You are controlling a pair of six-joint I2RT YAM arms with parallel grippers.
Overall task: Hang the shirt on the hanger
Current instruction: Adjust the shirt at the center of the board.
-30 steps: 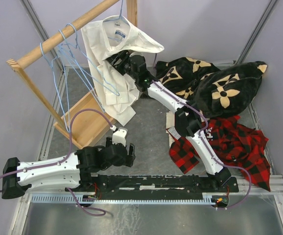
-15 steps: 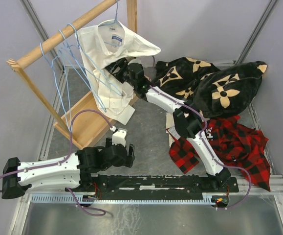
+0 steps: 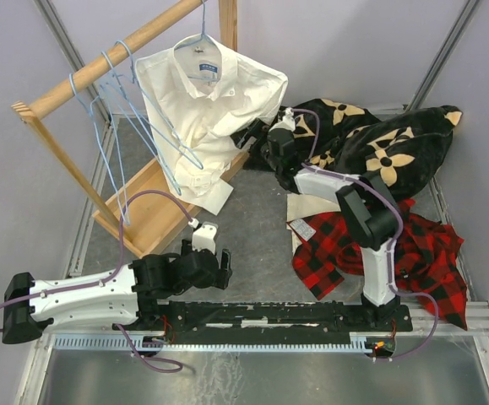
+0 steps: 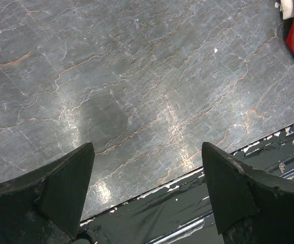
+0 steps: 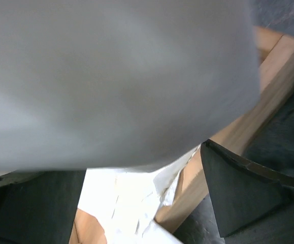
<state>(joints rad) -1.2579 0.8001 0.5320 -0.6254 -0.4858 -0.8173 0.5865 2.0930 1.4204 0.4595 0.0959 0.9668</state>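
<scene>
Right gripper [image 5: 141, 173]: jaws wide, nothing clamped between them. The shirt [image 3: 210, 105] hangs directly ahead of it, with blurred cloth close over its fingers, and is draped on the hanger [image 3: 201, 25] hooked to the wooden rail [image 3: 75, 84]. Left gripper [image 4: 147, 152]: jaws wide, over the bare table [image 4: 136, 76], shirt well apart ahead.

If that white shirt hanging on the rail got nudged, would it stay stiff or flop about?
Probably floppy: the shirt sags in soft folds below its shoulders. It would likely swing too, since it hangs from one thin hanger on the wooden rail.
</scene>
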